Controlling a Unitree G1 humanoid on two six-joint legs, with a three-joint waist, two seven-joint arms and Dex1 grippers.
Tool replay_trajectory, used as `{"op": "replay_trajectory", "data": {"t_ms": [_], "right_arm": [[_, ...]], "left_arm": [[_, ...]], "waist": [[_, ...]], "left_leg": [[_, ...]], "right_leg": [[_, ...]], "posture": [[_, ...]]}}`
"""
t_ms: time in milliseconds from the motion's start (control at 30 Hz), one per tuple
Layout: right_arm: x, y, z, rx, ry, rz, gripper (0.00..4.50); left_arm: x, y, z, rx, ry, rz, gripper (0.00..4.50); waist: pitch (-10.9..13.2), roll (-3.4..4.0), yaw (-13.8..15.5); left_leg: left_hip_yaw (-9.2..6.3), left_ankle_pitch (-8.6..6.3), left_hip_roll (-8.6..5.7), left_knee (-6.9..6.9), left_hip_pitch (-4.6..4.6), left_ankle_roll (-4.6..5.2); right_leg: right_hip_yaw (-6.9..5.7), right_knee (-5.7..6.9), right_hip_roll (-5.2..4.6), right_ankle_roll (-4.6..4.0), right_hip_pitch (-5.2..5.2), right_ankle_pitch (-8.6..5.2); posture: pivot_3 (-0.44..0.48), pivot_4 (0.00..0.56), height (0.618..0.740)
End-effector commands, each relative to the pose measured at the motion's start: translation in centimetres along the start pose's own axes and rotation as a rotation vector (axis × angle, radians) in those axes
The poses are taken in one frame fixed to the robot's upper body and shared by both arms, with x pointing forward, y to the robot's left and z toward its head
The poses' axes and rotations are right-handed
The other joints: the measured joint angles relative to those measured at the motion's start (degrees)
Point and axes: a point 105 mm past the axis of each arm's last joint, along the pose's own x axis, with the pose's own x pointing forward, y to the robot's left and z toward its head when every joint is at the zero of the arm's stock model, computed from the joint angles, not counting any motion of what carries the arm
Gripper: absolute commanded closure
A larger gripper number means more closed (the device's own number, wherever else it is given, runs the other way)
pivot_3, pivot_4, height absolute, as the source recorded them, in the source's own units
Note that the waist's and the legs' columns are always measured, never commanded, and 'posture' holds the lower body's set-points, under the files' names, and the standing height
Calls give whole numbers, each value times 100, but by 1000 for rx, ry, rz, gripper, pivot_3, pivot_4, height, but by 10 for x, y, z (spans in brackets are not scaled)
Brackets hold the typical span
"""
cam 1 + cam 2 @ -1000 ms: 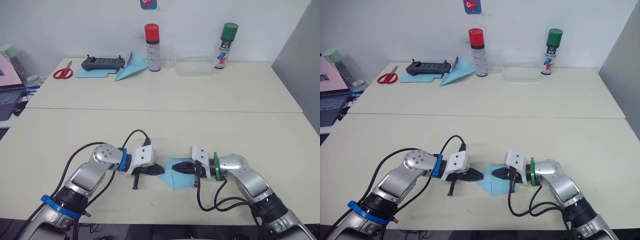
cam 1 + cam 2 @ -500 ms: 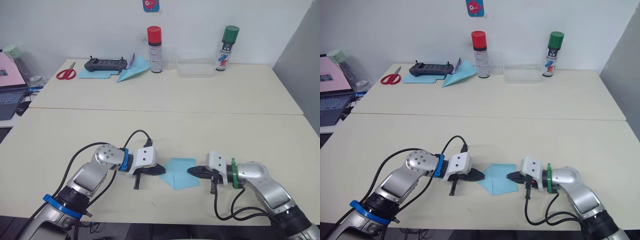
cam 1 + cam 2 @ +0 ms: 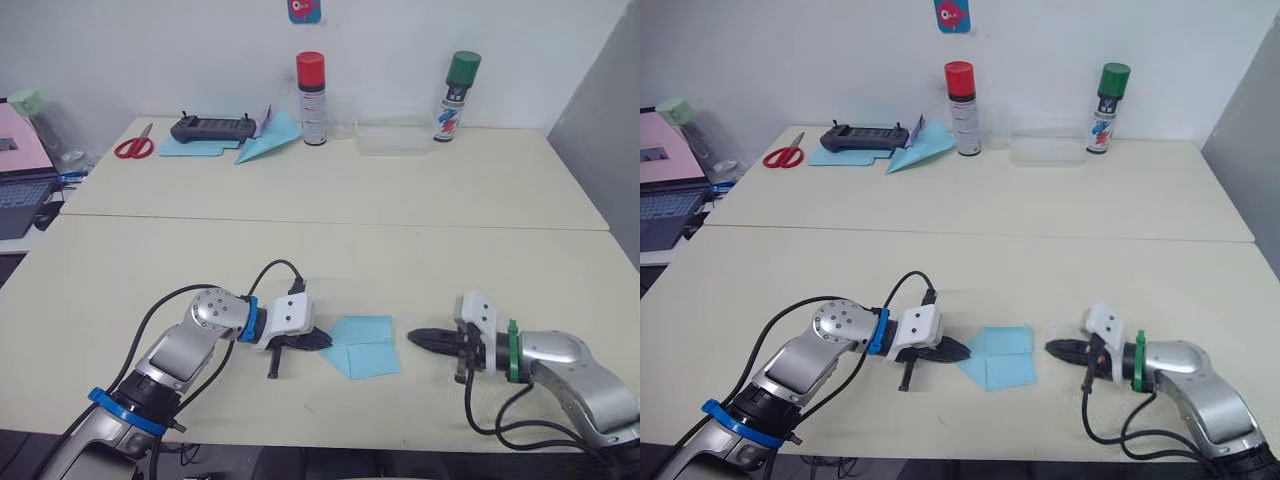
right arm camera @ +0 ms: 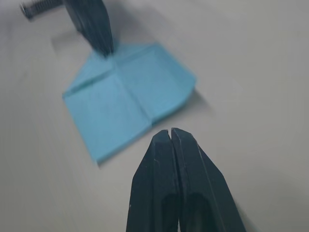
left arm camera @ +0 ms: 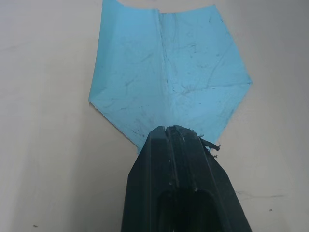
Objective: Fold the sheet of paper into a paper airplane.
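1. While the paper (image 3: 362, 345) is lying flat on the near table (image 3: 300, 260), between the two grippers, it is showing a pointed end toward the left gripper and a square end toward the right one, with creases running across it.
2. The left gripper (image 3: 318, 340) is resting low on the table with its fingers pressed together; its tips are sitting on the paper's pointed corner, and the left wrist view is showing them covering that corner (image 5: 176, 133).
3. The right gripper (image 3: 417, 337) is hanging just above the table, apart from the paper's square edge, with its fingers (image 4: 166, 145) closed tight and holding nothing.
4. Along the far table's back edge, a red-capped can (image 3: 311, 84), a green-capped can (image 3: 456, 83) and a clear box (image 3: 390, 137) are standing.
5. Further left there, a neat blue dart plane (image 3: 266, 143), a black controller (image 3: 210, 127) on a flat blue sheet (image 3: 185, 148), and red scissors (image 3: 131, 147) are lying.
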Motion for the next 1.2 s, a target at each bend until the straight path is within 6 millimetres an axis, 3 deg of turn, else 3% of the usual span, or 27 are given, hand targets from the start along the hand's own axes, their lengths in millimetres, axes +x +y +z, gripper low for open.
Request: {"op": "replay_trajectory", "data": {"t_ms": [33, 100, 267, 467, 600, 667, 867, 1200], "right_arm": [[19, 11, 16, -38, -38, 56, 4466], [37, 15, 4, -68, 9, 90, 4466], [55, 17, -19, -86, 85, 130, 4466], [57, 12, -36, -102, 138, 123, 4466], [55, 10, -37, -111, 141, 125, 4466], [54, 9, -37, -113, 141, 124, 4466], [51, 6, -38, -120, 150, 112, 4466], [49, 7, -41, -129, 161, 115, 4466]], "left_arm": [[4, -6, -20, -58, 71, -12, 4500], [5, -3, -17, -52, 58, -3, 4500], [6, 0, -8, -48, 26, 5, 4500], [10, 6, 30, -43, -117, 14, 4500], [19, 4, 40, -47, -138, -1, 4500], [24, 1, 36, -45, -121, -13, 4500], [22, -2, 1, 14, 40, -6, 4500], [-15, -10, -36, -127, 106, 70, 4500]], "waist": [[0, 1, 9], [-1, -6, 15], [2, -1, 26], [2, -5, 16], [5, -9, 12], [5, -9, 10], [4, -9, 13], [0, -6, 4]], "left_leg": [[0, 0, -1, 0, 0, 0], [-2, 0, -1, -3, -2, 0], [-1, 0, -6, -6, -20, 0], [-3, 0, -4, -4, -8, 0], [-3, 0, -3, -5, -10, 0], [-4, 0, -3, -6, -10, 0], [-4, 0, -3, -7, -10, 0], [-2, 0, 1, -10, 2, 0]], "right_leg": [[0, 0, 0, 0, 0, 0], [-3, -6, 0, 0, 0, 0], [-4, -15, -4, 10, -8, 5], [-4, -11, -2, 7, -3, 4], [-5, -11, -1, 39, -5, 22], [-6, -11, 0, 42, -6, 23], [-6, -12, 0, 42, -4, 23], [-4, -9, -1, 3, 0, 1]], "posture": [[0, 150, 740], [0, 150, 740], [0, 150, 740], [0, 150, 740], [0, 150, 740], [0, 150, 740], [0, 150, 740], [0, 150, 740]]}}
